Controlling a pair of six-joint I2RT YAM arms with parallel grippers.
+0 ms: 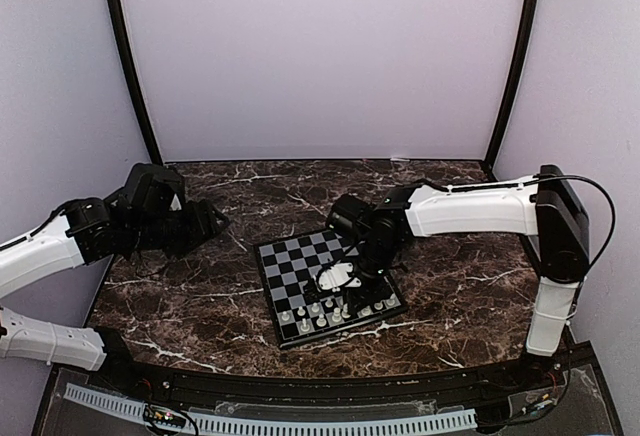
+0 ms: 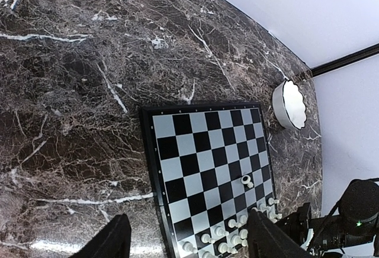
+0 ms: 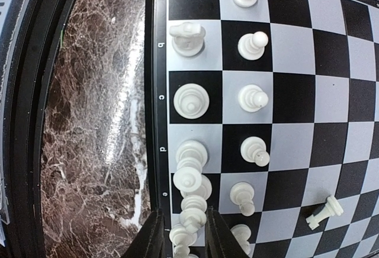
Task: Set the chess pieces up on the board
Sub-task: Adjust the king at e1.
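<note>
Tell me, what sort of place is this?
Probably a robot test booth: plain pale walls enclose a dark veined marble tabletop, where two white robot arms flank a small black-and-silver chessboard.

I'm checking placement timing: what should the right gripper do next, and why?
Probably finish closing its fingers on the piece first: the right gripper is still closing around a tall piece that seems seated on the board's back row, close to neighbours; a sideways move could topple them.

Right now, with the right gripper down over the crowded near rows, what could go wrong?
1. The right gripper straddles a chess piece in the packed edge row. Its fingers could knock the neighbouring piece while setting down or pulling away.
2. A fallen piece lies on its side on the board. It may roll if bumped, and it needs standing up.
</note>
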